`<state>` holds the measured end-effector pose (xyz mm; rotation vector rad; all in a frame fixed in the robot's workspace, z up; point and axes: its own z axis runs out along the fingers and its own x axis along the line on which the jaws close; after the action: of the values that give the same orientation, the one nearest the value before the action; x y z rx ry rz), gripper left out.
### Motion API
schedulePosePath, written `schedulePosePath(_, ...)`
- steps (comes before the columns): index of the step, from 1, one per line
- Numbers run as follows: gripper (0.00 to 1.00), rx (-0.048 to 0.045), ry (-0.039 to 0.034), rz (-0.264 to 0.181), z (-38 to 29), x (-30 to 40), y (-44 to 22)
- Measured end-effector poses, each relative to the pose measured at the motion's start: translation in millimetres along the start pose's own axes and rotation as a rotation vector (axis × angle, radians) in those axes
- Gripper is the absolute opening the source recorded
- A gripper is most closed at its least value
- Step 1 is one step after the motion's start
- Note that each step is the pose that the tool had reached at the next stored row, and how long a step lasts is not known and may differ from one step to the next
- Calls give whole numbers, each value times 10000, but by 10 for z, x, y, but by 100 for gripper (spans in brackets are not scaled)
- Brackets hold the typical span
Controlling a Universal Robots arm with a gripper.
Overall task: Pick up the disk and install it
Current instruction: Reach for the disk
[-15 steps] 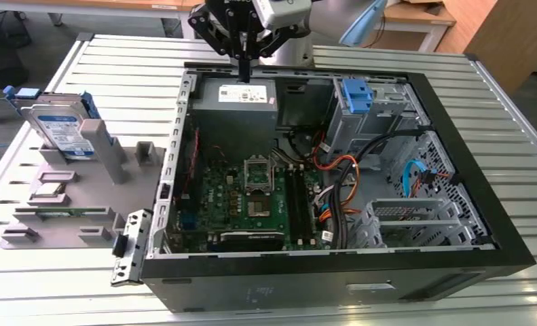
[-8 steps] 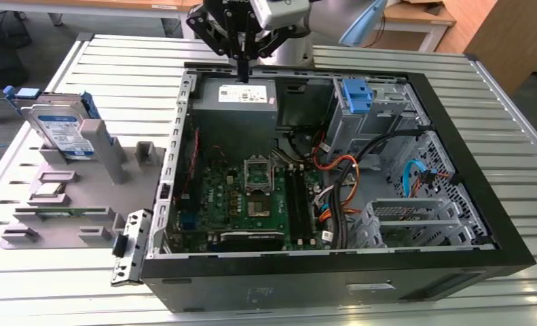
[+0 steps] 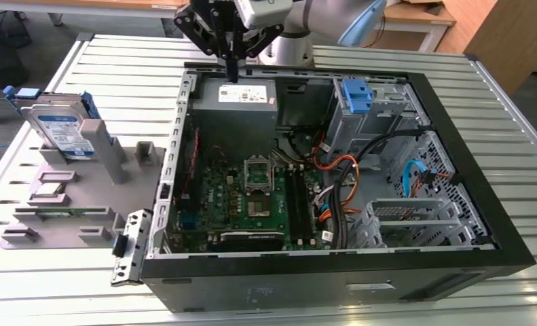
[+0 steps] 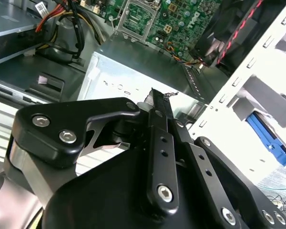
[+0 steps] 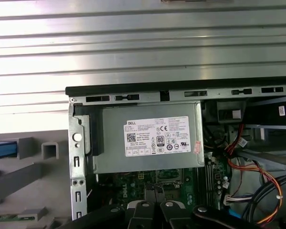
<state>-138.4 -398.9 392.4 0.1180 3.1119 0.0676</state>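
Silver slatted table (image 3: 114, 62), wooden desk (image 3: 428, 15) (disk (image 3: 64, 130) racked)

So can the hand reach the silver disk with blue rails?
Probably yes: the flat silver disk with blue rails stands upright in the grey plastic rack, nothing above it; the black hand hangs over the grey power-supply box.

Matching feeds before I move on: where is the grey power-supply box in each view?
Exterior view: power-supply box upper middle, inside the case, under the gripper.
First wrist view: centre, white label showing.
Second wrist view: pale box just beyond the gripper.
Shared landmark: green motherboard bordering it.
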Motion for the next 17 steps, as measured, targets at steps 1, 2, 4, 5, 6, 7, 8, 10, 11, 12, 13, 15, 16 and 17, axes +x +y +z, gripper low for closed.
schedulePosePath(1,10,0,-1,0,0,18,-1)
schedulePosePath(2,10,0,-1,0,0,33,-3)
schedulePosePath(4,10,0,-2,-1,0,65,-5)
schedulePosePath(5,10,0,-3,-1,0,80,-6)
schedulePosePath(6,10,-1,-4,-1,0,95,-7)
schedulePosePath(7,10,0,-3,0,0,108,-8)
schedulePosePath(8,10,0,-3,0,0,120,-9)
schedulePosePath(10,10,-1,-4,0,0,135,-10)
schedulePosePath(11,10,0,-3,0,-1,144,-11)
schedulePosePath(12,10,0,-4,0,-1,155,-12)
schedulePosePath(13,10,-1,-4,0,-1,167,-13)
schedulePosePath(15,10,-1,-5,-1,-1,185,-14)
schedulePosePath(16,10,-1,-5,-1,-1,192,-15)
schedulePosePath(17,10,0,-5,-1,-2,201,-15)
